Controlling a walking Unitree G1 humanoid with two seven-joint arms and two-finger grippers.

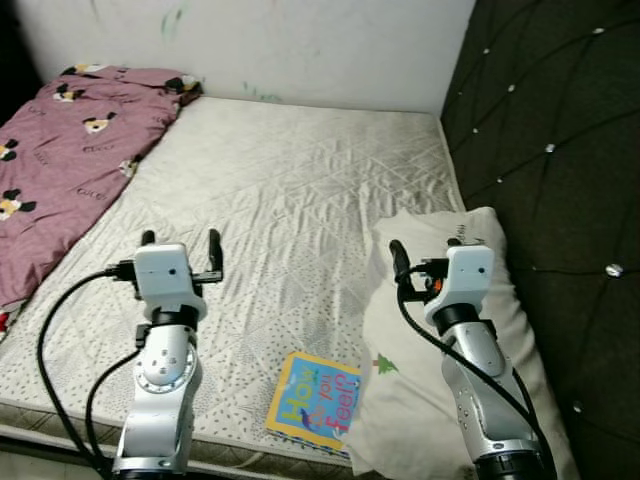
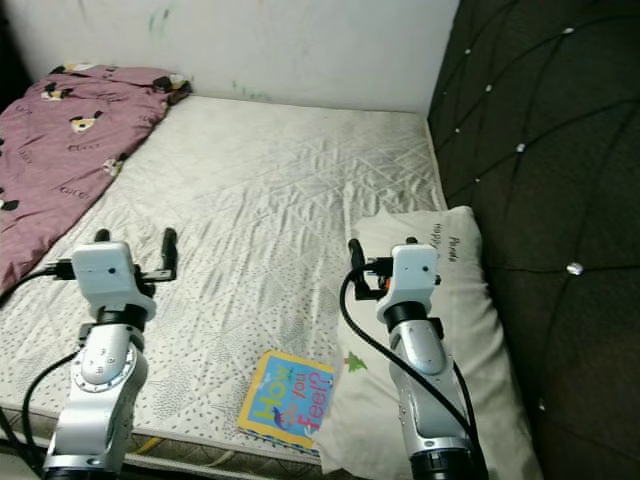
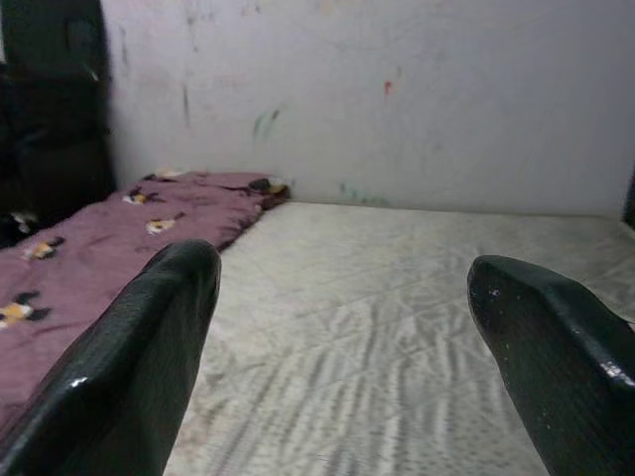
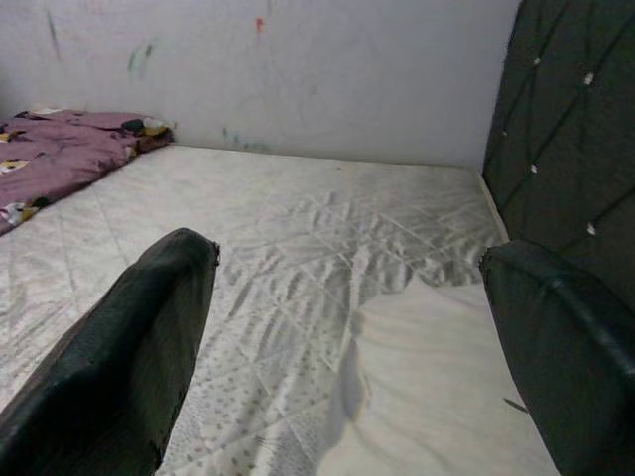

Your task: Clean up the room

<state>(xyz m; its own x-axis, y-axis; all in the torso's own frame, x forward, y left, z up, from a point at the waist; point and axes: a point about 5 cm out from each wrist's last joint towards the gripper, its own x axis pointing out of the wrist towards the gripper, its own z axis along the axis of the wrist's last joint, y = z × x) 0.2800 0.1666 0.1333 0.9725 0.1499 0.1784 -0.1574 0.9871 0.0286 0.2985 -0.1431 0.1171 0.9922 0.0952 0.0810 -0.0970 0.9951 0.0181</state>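
Observation:
A colourful children's book (image 1: 315, 400) lies flat on the white mattress (image 1: 290, 190) near its front edge, touching the left side of a white pillow (image 1: 400, 420). A crumpled purple blanket (image 1: 70, 140) with cartoon prints covers the mattress's far left side. My left gripper (image 1: 181, 240) is raised over the front left of the mattress, open and holding nothing. My right gripper (image 1: 425, 248) hangs over the pillow, also open with nothing in it. The book sits lower down between the two arms. In the wrist views both pairs of fingers (image 3: 149, 337) (image 4: 139, 337) stand wide apart.
A dark tufted headboard (image 1: 560, 150) runs along the right side of the bed. A white wall (image 1: 300, 40) with faint scribbles closes the far end. Black cables loop from both arms near the bed's front edge.

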